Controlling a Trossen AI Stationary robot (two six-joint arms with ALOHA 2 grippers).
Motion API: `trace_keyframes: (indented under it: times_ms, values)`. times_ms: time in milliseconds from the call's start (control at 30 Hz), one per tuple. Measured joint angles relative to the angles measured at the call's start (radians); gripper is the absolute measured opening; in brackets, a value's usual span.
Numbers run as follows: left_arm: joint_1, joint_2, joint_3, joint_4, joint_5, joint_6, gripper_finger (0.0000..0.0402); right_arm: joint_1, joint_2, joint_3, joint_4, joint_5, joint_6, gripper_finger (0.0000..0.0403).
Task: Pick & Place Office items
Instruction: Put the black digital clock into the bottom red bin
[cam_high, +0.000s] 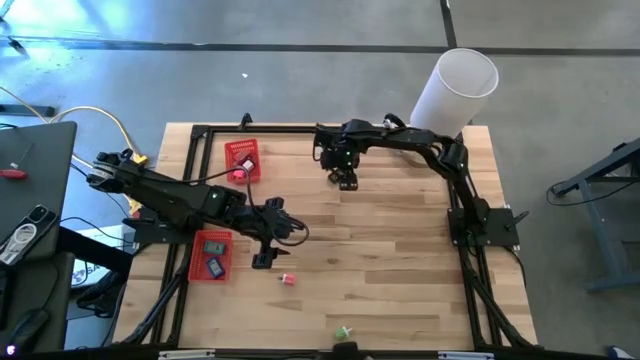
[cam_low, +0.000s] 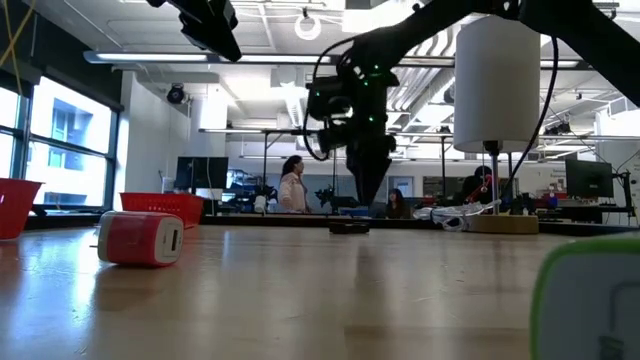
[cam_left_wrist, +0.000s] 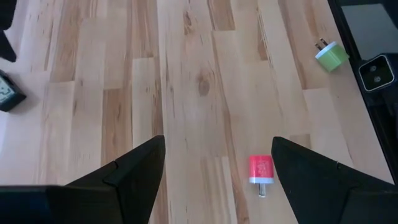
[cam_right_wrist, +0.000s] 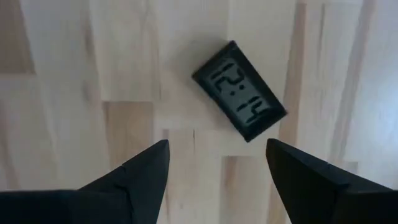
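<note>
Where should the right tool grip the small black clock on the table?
Across its two long edges, coming straight down. The black clock lies flat, face up and skewed to the open right tool above it, so the wrist likely needs turning until the fingers line up with those edges.

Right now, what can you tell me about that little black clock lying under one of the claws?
The black clock is a small, flat rectangle, apparently plastic, with a grey display reading 12:14 in dark digits. It lies face up on the wooden table, turned askew to the plank lines, towards the far side of the table. Nothing touches it but the wood. The right claw hangs above it, open, with the clock ahead of its fingertips rather than between them.
</note>
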Motion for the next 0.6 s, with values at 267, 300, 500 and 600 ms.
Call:
trace_keyframes:
  times_ms: [267, 300, 500, 600]
  values:
    - [0.000, 0.000, 0.000, -0.008, 0.000, -0.005, 0.0287, 0.000, -0.002, -0.107, 0.089, 0.113, -0.266, 0.0256]
    - [0.000, 0.000, 0.000, -0.009, 0.000, -0.008, 0.0287, 0.003, -0.003, -0.117, 0.099, 0.116, -0.310, 0.0255]
    - [0.000, 0.000, 0.000, -0.008, 0.000, -0.026, 0.0287, 0.022, -0.003, -0.126, 0.172, 0.239, -0.419, 0.0228]
    - [0.000, 0.000, 0.000, -0.008, 0.000, -0.049, 0.0287, 0.023, -0.003, -0.127, 0.228, 0.251, -0.419, 0.0210]
